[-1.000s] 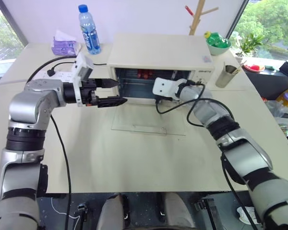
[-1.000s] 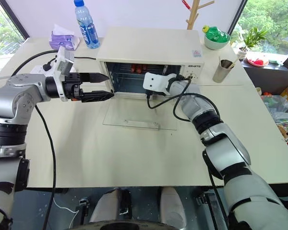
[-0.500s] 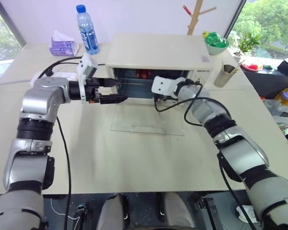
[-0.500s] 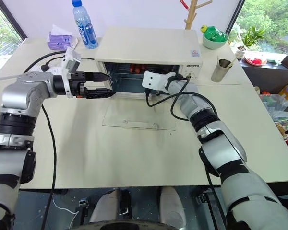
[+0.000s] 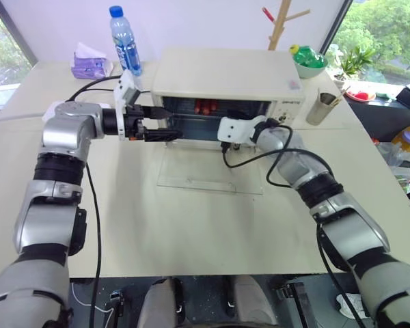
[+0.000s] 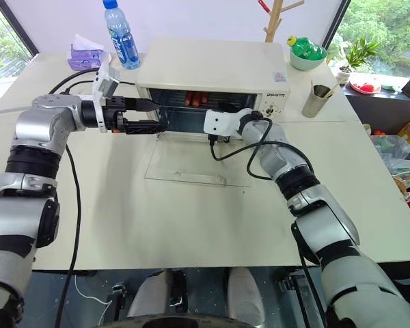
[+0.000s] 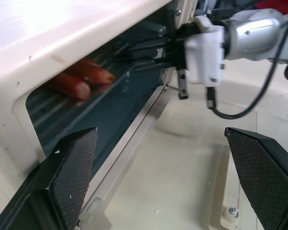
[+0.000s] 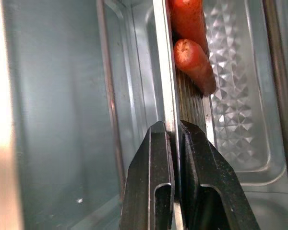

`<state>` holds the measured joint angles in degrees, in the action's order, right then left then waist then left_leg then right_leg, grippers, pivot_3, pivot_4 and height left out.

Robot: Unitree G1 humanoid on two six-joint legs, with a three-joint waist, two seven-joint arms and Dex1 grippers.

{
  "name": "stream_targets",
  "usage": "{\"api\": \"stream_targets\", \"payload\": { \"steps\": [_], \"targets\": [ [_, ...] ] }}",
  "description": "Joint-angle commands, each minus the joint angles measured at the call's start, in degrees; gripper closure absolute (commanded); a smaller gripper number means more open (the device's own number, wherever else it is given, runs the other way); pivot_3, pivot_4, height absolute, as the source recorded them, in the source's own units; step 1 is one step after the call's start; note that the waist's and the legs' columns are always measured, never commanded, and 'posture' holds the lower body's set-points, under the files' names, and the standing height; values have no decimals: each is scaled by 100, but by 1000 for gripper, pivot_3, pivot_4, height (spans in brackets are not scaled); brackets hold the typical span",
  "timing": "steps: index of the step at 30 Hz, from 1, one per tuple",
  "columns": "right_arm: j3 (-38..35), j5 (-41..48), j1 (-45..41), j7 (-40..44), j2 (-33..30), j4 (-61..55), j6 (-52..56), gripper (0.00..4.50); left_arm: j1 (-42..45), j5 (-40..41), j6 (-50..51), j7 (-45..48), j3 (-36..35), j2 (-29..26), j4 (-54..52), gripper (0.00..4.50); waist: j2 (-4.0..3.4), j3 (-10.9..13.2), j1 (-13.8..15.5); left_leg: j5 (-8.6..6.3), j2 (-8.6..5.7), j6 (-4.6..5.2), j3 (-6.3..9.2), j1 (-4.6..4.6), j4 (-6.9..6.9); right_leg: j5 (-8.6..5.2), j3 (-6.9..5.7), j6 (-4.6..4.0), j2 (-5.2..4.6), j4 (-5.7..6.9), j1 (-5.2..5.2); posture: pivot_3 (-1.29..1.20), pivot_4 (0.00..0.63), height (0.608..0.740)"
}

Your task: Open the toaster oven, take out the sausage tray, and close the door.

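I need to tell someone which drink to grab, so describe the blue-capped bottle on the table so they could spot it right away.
Start at the toaster oven in the middle of the table, then look past its back left corner. The bottle stands upright there beside a purple tissue pack. It is the only tall clear plastic thing there, with a blue cap and blue label.

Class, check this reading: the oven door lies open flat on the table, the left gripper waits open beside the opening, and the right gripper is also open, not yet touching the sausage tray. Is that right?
One part is wrong. The right gripper is shut on the rim of the sausage tray, as the right wrist view shows. The rest stands: the door lies open flat and the left gripper waits open beside the toaster oven.
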<state>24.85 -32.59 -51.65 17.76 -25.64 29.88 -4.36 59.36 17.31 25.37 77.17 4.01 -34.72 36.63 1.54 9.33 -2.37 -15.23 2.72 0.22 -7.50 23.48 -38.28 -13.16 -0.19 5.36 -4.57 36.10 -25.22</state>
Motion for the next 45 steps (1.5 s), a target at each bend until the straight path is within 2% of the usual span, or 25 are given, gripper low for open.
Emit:
{"api": "stream_targets", "payload": {
  "steps": [1,12,22,34,41,45],
  "targets": [
    [-132,56,317,207,-30,-675,117,4474,287,-100,-203,29,-58,-15,115,0,0,0,-6,0,0,0,0,-1,0,0,0,0,0,2,0,0,150,736],
    [-313,-151,1191,438,-336,-1917,273,4474,396,-228,-342,143,-92,66,345,0,1,-1,28,1,0,0,4,-4,-1,0,0,0,1,6,2,0,150,736],
    [-467,-171,1530,658,-399,-2388,338,4474,459,-259,-355,191,-99,73,437,0,2,-1,40,-1,0,4,4,-4,-1,0,0,0,1,6,2,0,150,736],
    [-839,-207,2608,800,-1071,-3795,-17,4474,487,-313,-381,300,-119,57,533,0,4,0,197,-4,-2,8,4,-2,-2,-1,-1,-1,-1,0,4,0,150,736],
    [-1093,-221,3048,717,-1417,-4149,-409,4474,302,-6,316,551,-256,-145,-18,0,7,2,174,-6,-6,12,6,0,-4,-3,-1,2,-4,-7,8,0,150,736],
    [-1276,-168,3329,622,-1635,-4336,-777,4474,-133,499,1489,701,-497,-658,-884,0,8,2,129,-5,-4,11,9,-1,-3,-8,-1,10,-1,-2,6,0,150,736]
  ]
}}
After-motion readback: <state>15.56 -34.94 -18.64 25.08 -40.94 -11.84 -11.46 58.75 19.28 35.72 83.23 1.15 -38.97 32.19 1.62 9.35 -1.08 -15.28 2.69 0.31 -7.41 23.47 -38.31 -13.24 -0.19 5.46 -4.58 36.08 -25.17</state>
